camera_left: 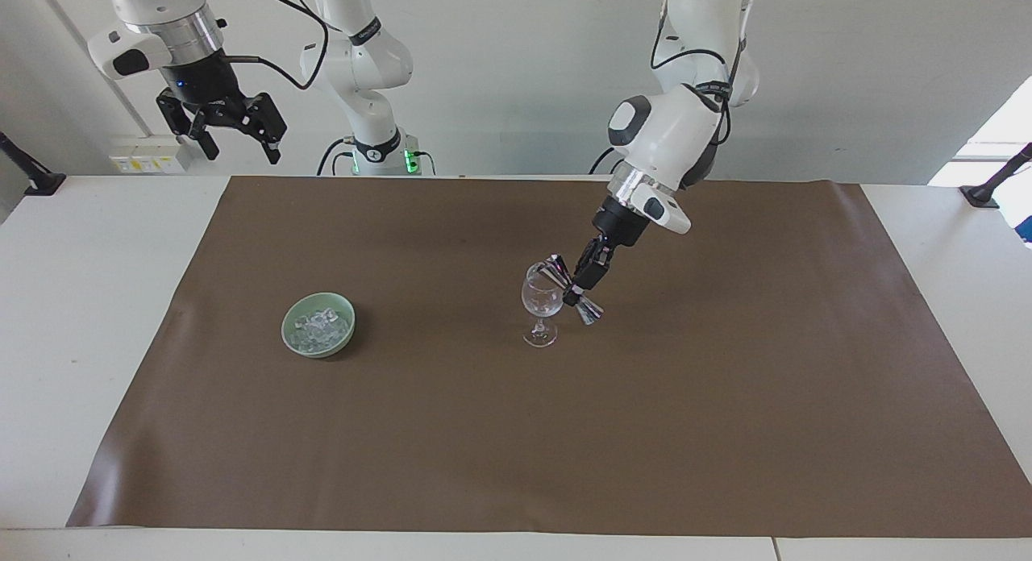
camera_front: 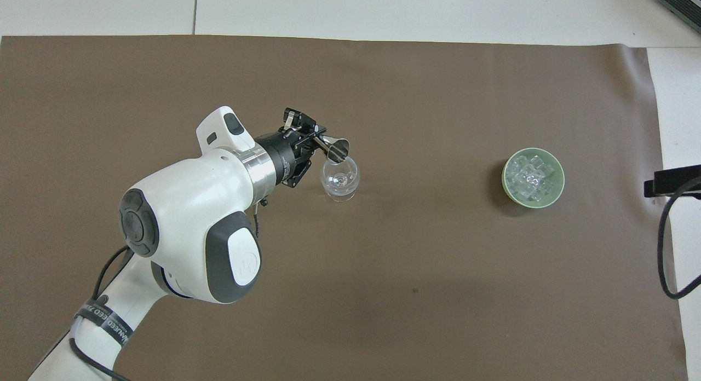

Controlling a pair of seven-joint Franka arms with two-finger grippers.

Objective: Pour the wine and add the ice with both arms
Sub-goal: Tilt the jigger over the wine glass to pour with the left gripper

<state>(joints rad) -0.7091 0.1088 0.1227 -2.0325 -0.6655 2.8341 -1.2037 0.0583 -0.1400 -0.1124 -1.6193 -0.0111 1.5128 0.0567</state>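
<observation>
Facing view: left end effector (camera_left: 582, 285) clenched on tilted jigger (camera_left: 571, 288) over wine glass (camera_left: 541, 303); right end effector (camera_left: 239, 147) released.

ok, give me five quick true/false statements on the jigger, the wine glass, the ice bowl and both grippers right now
1. The left gripper is shut on the silver double-ended metal jigger, tilted at the rim of the clear stemmed wine glass. True.
2. The small clear ice cubes lie in the wine glass. False: they sit in the pale green round bowl.
3. The right gripper holds an ice cube. False: it waits open and empty, raised over the right arm's end of the table.
4. The wine glass stands upright on the brown mat. True.
5. The bowl touches the glass. False: they stand well apart.
</observation>
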